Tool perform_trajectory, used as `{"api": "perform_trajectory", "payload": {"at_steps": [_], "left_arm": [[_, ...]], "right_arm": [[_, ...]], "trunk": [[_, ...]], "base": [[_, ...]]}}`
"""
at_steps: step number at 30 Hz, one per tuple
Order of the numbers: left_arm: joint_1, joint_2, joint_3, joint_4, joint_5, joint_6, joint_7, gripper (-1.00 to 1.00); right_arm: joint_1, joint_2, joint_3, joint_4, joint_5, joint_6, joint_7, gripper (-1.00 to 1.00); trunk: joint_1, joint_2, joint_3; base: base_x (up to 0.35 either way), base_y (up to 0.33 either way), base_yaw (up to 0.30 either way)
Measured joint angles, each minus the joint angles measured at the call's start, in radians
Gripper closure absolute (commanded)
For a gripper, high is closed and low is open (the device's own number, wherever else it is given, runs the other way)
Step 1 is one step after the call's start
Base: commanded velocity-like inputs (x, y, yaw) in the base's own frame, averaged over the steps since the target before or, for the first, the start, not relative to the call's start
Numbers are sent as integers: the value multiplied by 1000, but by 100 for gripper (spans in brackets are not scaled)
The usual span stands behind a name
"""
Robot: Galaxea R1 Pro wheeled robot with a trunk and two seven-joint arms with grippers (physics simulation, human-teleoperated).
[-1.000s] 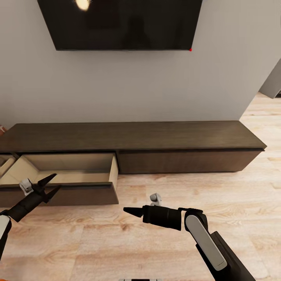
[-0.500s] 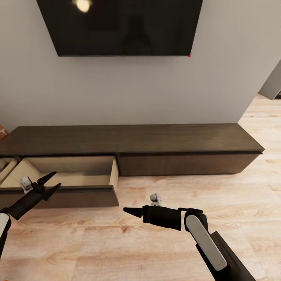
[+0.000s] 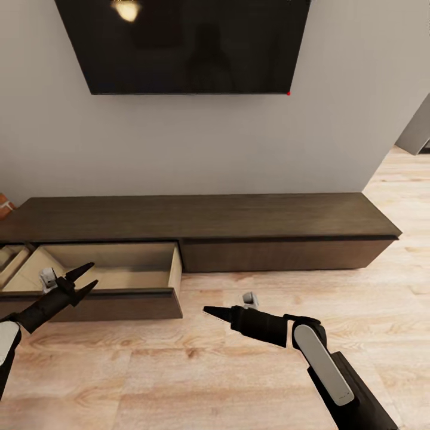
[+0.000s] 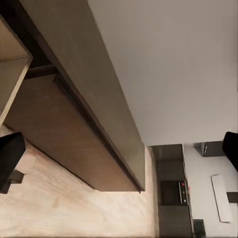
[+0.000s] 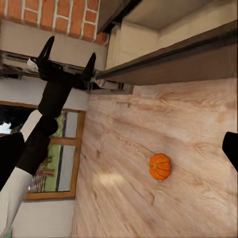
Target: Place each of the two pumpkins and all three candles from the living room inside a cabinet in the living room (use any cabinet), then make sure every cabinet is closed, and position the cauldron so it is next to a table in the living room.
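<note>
The long dark-brown cabinet (image 3: 239,215) stands against the wall, and its left drawer (image 3: 119,266) is pulled out with nothing showing inside. My left gripper (image 3: 91,275) hangs open just over that drawer's front panel. My right gripper (image 3: 206,309) points left above the plank floor in front of the cabinet; the right wrist view has its fingers far apart, open and holding nothing. One orange pumpkin (image 5: 160,166) lies on the floor in front of the open drawer (image 5: 168,29). Candles, cauldron and table are out of view.
A large dark TV (image 3: 185,42) hangs on the grey wall above the cabinet. At the far left another drawer (image 3: 9,257) stands open beside a brick chimney (image 5: 49,15). A glazed wooden door (image 5: 54,158) lies beyond. Open floor runs past the cabinet's right end (image 3: 406,197).
The whole head view has shifted: the camera has backed off a little from the cabinet. Both arms keep nearly the same pose, the right gripper a bit further right.
</note>
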Motion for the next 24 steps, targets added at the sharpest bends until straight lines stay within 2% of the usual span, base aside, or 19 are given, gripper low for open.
{"api": "perform_trajectory", "payload": {"at_steps": [1,3,6,10,13,16,17,20,24], "left_arm": [[0,0,-8,-14,-3,0,18,-100],[0,1,-14,-27,-5,0,72,-100],[0,2,-17,-35,-14,0,157,-100],[0,0,-44,-56,-82,0,236,-100],[0,-8,-69,-81,-138,-1,262,-100],[0,-13,-113,-113,-182,-1,274,-100],[0,-13,-121,-119,-187,-1,275,-100],[1,-13,-149,-153,-199,0,277,-100],[1,-13,-160,-166,-204,1,278,-100]], "right_arm": [[0,-2,-23,43,6,-1,-4,-100],[0,-8,-40,115,12,-6,-7,-100],[0,-37,-48,181,56,-11,-23,-100],[0,-59,-67,242,103,-15,-89,-100],[0,-63,-88,283,132,-40,-174,-100],[0,-65,-96,348,195,-116,-281,-100],[0,-65,-96,362,206,-132,-302,-100],[0,-61,-97,449,267,-225,-424,-100],[0,-58,-96,531,305,-337,-514,-100]], "trunk": [[-4,7,3],[-11,21,9],[-23,42,19],[-38,70,31],[-50,91,41],[-61,112,50],[-65,119,53],[-77,140,63],[-92,168,75]], "base": [[0,0,0],[0,0,0],[0,0,0],[0,0,0],[0,0,0],[0,0,0],[0,0,0],[0,0,0],[0,0,0]]}}
